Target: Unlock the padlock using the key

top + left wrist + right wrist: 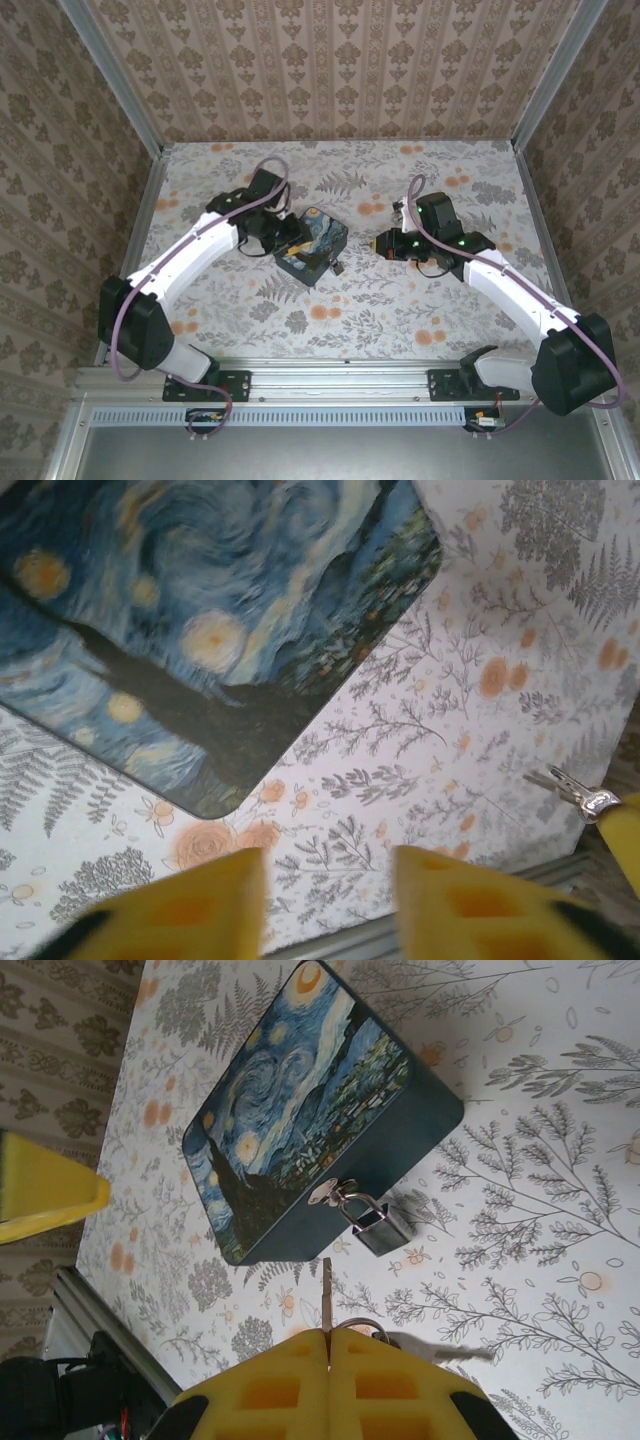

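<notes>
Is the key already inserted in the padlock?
No: the thin metal key sticks out of the right gripper, jaws shut on it, its tip short of the small grey metal padlock hanging on the dark blue box.

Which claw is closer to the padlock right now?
Right. The right claw, shut on the key, sits just short of the padlock; the left claw hangs open on the far side of the box.
</notes>
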`<state>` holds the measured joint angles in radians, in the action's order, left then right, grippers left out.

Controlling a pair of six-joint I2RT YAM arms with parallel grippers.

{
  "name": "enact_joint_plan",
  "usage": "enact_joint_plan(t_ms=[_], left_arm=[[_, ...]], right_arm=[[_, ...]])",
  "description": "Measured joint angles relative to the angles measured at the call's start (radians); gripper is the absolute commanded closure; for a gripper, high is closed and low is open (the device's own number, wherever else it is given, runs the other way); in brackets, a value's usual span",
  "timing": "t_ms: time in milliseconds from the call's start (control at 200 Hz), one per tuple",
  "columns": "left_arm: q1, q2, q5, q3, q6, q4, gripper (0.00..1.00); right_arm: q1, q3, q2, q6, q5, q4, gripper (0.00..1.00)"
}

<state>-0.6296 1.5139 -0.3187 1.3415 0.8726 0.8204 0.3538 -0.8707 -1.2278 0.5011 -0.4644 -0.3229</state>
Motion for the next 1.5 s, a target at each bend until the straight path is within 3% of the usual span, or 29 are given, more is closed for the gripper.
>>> enact_joint_plan(t_ms=[155,330,535,840,1100,1500], left_arm=[[-0.161,0.042,0.136,0.064,0.014,0.031,0.33],[-0.355,0.136,0.317,0.061,0.248,0.029,0.28],[-0.455,0.376,0.496,0.151,0.555,0.023,0.27],[-0.473,0.681,0.649,0.353,0.831,0.053,0.29],[-0.459,0.716,0.719,0.448,0.915,0.159,0.31],[-0.422,0.731,0.735,0.408,0.933,0.175,0.42]], right_arm=[[-0.119,0.003,0.000,0.002,0.031,-0.004,0.99],[-0.221,0.003,-0.002,-0.001,0.111,-0.030,0.99],[-0.319,0.013,-0.002,0.005,0.175,-0.040,1.00],[-0.334,0.028,-0.002,0.022,0.164,-0.026,1.00],[-0.334,0.028,-0.002,0.019,0.140,-0.020,0.99],[-0.334,0.029,-0.053,0.024,0.103,0.028,0.99]])
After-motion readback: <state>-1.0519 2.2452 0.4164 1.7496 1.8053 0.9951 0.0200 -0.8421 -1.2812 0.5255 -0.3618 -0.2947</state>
